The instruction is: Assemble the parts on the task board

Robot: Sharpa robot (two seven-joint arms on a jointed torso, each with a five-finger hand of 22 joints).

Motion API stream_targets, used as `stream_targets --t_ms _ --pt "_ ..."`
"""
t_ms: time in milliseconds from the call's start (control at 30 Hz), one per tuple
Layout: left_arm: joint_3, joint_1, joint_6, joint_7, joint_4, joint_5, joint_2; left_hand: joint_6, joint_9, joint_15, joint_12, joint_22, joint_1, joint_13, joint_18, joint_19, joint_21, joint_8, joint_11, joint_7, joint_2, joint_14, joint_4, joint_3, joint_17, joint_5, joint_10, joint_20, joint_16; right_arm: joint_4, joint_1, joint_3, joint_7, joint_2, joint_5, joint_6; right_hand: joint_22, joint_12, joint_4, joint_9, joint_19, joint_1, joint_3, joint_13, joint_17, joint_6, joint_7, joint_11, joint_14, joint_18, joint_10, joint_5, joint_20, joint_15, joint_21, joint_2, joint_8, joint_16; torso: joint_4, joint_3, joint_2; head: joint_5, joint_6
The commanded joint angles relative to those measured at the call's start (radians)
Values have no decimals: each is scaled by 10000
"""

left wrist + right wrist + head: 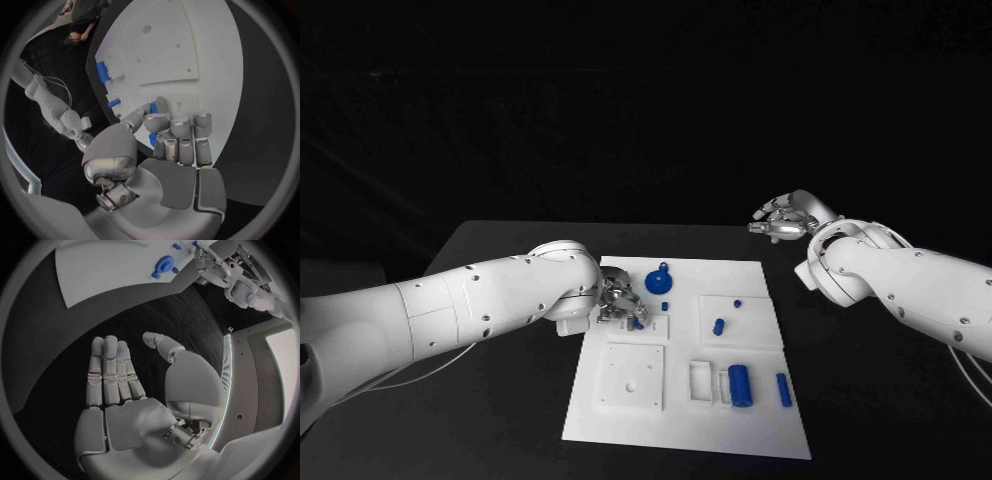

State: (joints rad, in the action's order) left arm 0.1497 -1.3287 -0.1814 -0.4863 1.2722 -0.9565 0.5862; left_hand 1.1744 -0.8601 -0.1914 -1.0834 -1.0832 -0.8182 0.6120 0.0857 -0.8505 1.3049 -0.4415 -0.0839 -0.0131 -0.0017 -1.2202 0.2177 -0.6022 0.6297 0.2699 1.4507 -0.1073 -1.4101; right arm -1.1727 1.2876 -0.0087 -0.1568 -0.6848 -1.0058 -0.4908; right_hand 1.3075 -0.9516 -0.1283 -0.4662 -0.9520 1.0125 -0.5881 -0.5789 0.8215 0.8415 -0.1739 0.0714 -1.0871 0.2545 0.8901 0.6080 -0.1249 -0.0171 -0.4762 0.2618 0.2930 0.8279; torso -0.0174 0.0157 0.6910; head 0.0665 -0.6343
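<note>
One part (pixel 152 138) half-hidden by fingers (pixel 179 131)

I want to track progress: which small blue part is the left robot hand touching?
The small blue part under the left robot hand, at the white task board's left side; other parts lie untouched.

The left hand (pixel 620 305) blocks the board's (pixel 675 425) far left corner; its near edge lies open.
</note>
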Motion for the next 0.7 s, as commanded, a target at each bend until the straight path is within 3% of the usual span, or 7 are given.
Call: stream_targets --t_ms 33,100,200,267,467,700 --pt "-11 -8 275 77 43 -48 -50 440 -20 -338 28 25 -281 12 35 50 62 65 -497 386 266 34 148 -234 -23 -96 -643 -1647 4 -20 -2 4 108 4 -25 129 228 -37 -82 2 -43 -9 3 16 -12 -6 -48 10 88 73 -48 42 -29 8 65 -88 12 -65 -2 0 0 -2 17" --pt "-11 -8 286 87 45 -48 -51 459 -60 -349 41 66 -247 15 47 53 75 126 -498 388 205 27 36 -220 -38 -408 -638 -1652 12 -21 -2 4 110 3 -22 131 228 -38 -82 2 -43 -9 4 18 -12 -6 -48 11 89 73 -48 43 -30 8 65 -88 12 -65 -2 -1 2 -8 16" --pt "-11 -8 318 90 48 -48 -53 475 -94 -355 52 97 -185 17 51 57 90 176 -495 387 78 29 -90 -192 -50 -612 -634 -1653 19 -20 -2 4 110 -1 -20 134 228 -39 -82 2 -43 -11 4 20 -12 -7 -49 11 89 73 -49 43 -30 8 66 -88 11 -65 -1 0 -1 -19 20" --pt "-11 -8 351 93 48 -48 -51 493 -139 -360 70 141 -67 18 64 68 104 241 -496 390 -143 28 -310 -146 -63 -1146 -633 -1657 26 -26 -2 4 110 -3 -18 137 228 -40 -83 3 -43 -11 4 21 -12 -8 -49 11 90 73 -49 43 -30 9 67 -89 11 -65 -1 -2 0 -21 24" --pt "-10 -8 337 95 42 -48 -39 515 -223 -376 102 219 143 19 95 88 137 362 -506 392 -665 27 -645 -79 -84 -1458 -630 -1667 35 -31 -2 4 115 -10 -12 138 228 -42 -83 3 -42 -13 5 26 -12 -9 -50 12 91 73 -51 43 -31 9 68 -88 11 -65 1 -3 0 -27 17" --pt "-10 -7 305 104 38 -48 -40 530 -272 -381 119 265 150 18 117 101 163 435 -508 391 -957 32 -773 -95 -97 -1603 -624 -1672 42 -51 -2 4 122 -19 -6 137 228 -44 -85 3 -41 -14 5 30 -12 -10 -50 12 93 73 -53 44 -32 10 70 -87 10 -66 -2 -2 0 -32 8"
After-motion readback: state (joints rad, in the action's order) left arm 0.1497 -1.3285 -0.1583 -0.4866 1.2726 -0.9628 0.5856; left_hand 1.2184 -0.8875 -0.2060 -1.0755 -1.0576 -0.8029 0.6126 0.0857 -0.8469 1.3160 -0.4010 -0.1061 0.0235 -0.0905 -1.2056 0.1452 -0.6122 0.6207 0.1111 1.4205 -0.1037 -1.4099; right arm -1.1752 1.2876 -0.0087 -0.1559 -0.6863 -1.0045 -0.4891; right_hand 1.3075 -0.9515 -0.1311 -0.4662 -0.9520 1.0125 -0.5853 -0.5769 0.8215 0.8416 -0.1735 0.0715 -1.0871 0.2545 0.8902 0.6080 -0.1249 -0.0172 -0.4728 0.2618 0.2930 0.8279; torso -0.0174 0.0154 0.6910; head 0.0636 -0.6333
